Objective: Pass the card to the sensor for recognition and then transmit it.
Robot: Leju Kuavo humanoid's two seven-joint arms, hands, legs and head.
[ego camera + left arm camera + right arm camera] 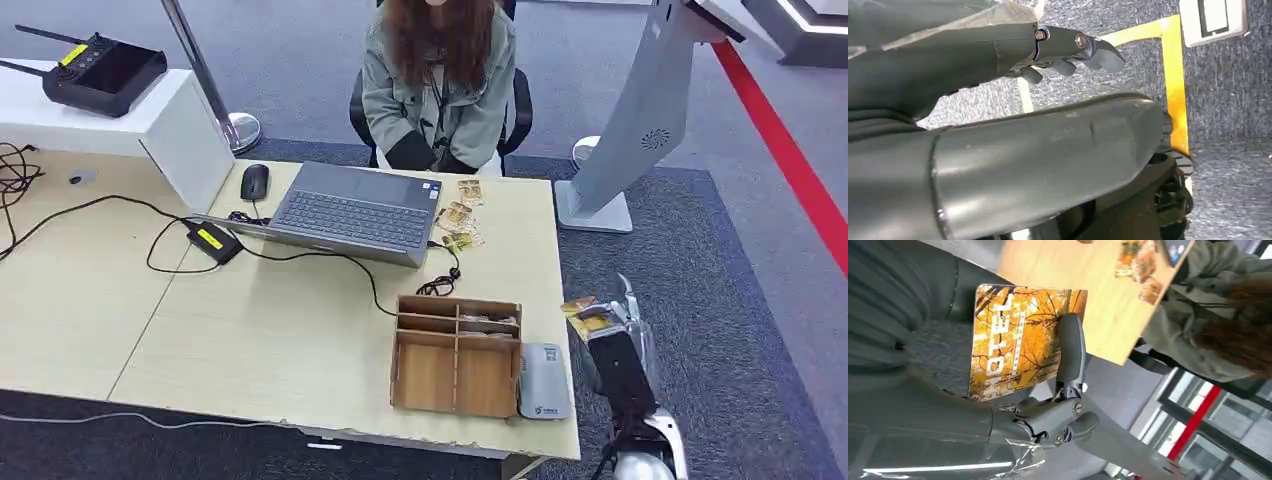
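Observation:
My right hand point(618, 322) hangs just off the desk's right edge and holds an orange hotel card point(588, 318) printed with autumn trees. In the right wrist view a dark finger point(1070, 350) lies across the card point(1013, 340), pressing it against the hand point(1048, 415). The grey-white card sensor point(543, 381) lies flat on the desk near the front right corner, left of and slightly nearer than the card. My left hand point(1073, 47) hangs over carpet with its fingers loosely apart and nothing in them.
A wooden divided box point(457, 355) stands next to the sensor. Several more cards point(460, 215) lie beside an open laptop point(355, 212), with a person point(440, 80) seated behind. A grey kiosk stand point(640, 120) rises right of the desk point(280, 330). Cables, a mouse point(255, 182) and an adapter point(213, 240) lie left.

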